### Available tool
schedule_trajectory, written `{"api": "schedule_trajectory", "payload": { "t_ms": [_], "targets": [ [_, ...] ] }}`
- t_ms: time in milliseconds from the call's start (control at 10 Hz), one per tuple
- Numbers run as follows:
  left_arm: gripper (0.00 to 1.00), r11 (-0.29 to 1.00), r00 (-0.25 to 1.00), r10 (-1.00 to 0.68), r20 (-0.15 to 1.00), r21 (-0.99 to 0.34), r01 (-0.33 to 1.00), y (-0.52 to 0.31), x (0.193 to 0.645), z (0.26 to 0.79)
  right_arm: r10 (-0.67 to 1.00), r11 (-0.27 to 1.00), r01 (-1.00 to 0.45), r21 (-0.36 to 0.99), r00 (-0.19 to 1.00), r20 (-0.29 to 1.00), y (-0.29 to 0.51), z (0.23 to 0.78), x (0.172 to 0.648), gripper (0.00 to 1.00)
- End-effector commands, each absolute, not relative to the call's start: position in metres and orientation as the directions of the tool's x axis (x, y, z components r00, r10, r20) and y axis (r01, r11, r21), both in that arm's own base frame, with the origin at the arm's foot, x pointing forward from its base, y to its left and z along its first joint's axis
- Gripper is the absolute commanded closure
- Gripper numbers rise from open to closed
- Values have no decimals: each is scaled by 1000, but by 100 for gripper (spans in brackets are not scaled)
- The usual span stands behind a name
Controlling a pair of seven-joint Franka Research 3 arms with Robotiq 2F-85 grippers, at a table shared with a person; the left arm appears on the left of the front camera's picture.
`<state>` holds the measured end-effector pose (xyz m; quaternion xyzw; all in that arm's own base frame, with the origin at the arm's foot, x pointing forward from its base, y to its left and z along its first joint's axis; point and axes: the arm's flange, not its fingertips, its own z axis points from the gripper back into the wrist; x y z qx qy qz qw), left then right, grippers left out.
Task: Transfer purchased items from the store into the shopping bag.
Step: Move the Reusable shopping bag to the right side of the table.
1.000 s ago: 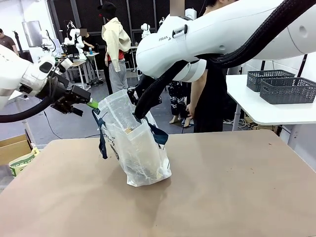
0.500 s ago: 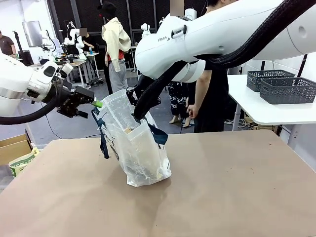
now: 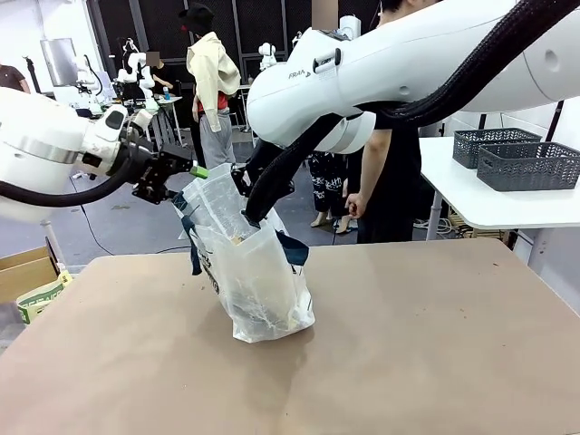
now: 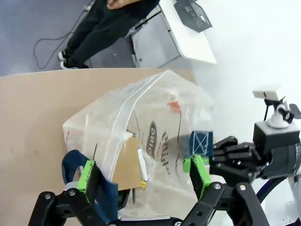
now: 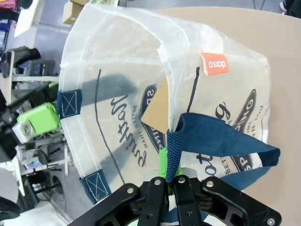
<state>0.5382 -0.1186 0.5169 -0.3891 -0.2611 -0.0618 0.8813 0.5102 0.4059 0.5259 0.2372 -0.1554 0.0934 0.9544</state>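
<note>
The shopping bag, translucent white with navy straps, stands on the brown table, its mouth held up. My right gripper is shut on one navy strap handle at the bag's rim, and in the front view it sits at the top of the bag. My left gripper is open beside the bag's left upper edge. In the left wrist view its green pads flank the bag's mouth. A brown cardboard piece lies inside the bag.
A person stands behind the table's far edge. Two dark grey lattice baskets sit on a white side table at the right. A cardboard box stands off the table's left side. The table's right half is bare.
My left gripper has moved right, from just left of the bag up to its upper left edge. The right gripper and the bag have stayed put.
</note>
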Motion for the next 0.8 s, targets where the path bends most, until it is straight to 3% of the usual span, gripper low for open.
{"api": "schedule_trajectory", "payload": {
  "t_ms": [0, 700],
  "targets": [
    [0, 645, 862, 105, 496, -694, 321, -131, 558, 518, 181, 830, -349, 436, 906, 383, 412, 526, 514, 100],
    [0, 655, 877, 178, 447, -718, 233, -165, 569, 519, 232, 820, -417, 391, 868, 439, 426, 532, 514, 100]
  ]
}}
